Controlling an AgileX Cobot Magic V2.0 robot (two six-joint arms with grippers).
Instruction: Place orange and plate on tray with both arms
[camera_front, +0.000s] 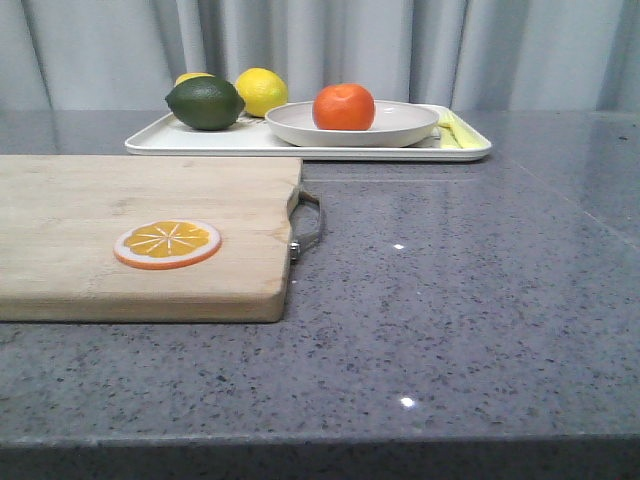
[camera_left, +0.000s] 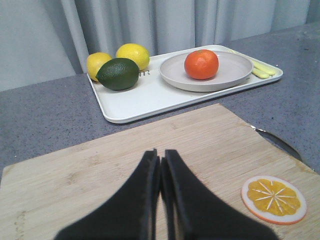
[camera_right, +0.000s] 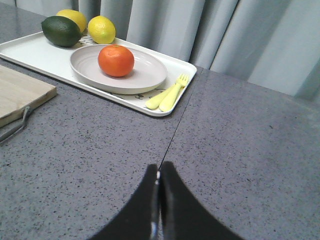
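The orange (camera_front: 343, 106) (camera_left: 201, 64) (camera_right: 116, 60) rests in the off-white plate (camera_front: 400, 126) (camera_left: 235, 70) (camera_right: 150, 75). The plate stands on the white tray (camera_front: 160, 142) (camera_left: 145, 97) (camera_right: 30, 52) at the back of the table. My left gripper (camera_left: 160, 155) is shut and empty over the wooden cutting board, well short of the tray. My right gripper (camera_right: 159, 167) is shut and empty over bare grey tabletop, in front of the tray's near corner. Neither gripper shows in the front view.
On the tray also lie a dark green fruit (camera_front: 205, 102), two lemons (camera_front: 262, 90) and a yellow fork and spoon (camera_right: 169, 95). A wooden cutting board (camera_front: 80, 215) with a metal handle (camera_front: 308, 225) carries an orange slice (camera_front: 167, 243) at front left.
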